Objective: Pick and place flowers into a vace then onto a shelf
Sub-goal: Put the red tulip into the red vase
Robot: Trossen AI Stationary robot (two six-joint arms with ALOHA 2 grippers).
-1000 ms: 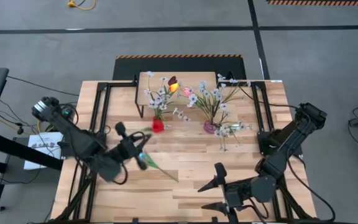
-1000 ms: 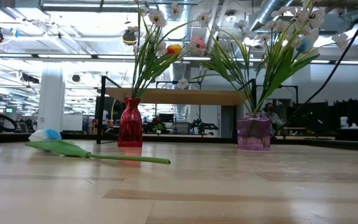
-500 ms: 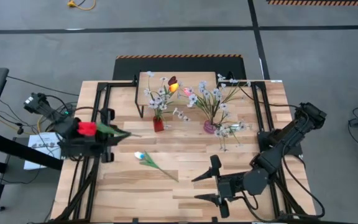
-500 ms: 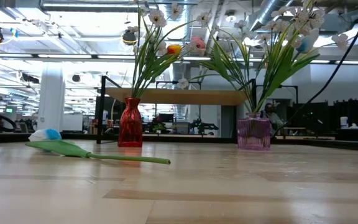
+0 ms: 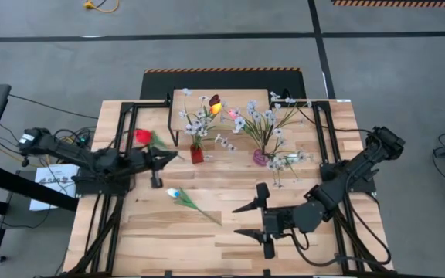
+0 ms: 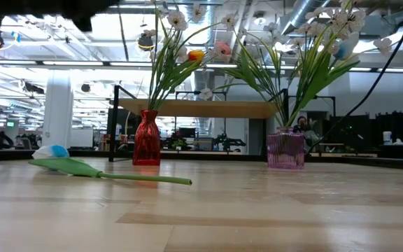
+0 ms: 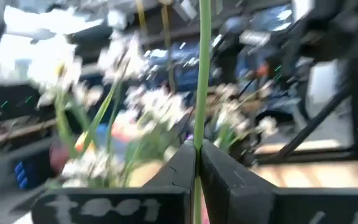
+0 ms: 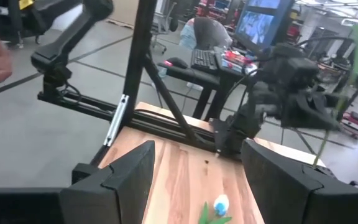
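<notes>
The left gripper [image 5: 161,158] is clenched on the green stem of a red tulip [image 5: 143,136]; in the left wrist view the stem [image 7: 201,74] is seen pinched between the two closed fingers [image 7: 180,171] and rising straight past them. In the high view the gripper is held above the table just left of the red vase [image 5: 197,154], with the tulip head pointing back toward the left rear of the table. The red vase, already filled with white sprays and an orange tulip [image 6: 196,54], stands on the tabletop in front of the shelf [image 5: 182,99], and the pink vase [image 5: 262,157] is set to its right with its own sprays. A further flower with a pale blue-and-white head [image 5: 174,193] lies flat on the table nearer the front, between the two arms.

The step in hand is judged to be the carrying of the tulip to the red vase. It would be done well if the stem's free end were brought over the vase mouth first, the stem turned toward upright, and the lowering made slowly so that the flowers already standing there are threaded past and not pushed out. The grip should be let go only once the stem is well inside the neck, since the narrow vase looks easy to tip.

The right gripper [image 5: 249,221] waits with its fingers spread wide and empty, over the front right of the table, near the lying flower
</notes>
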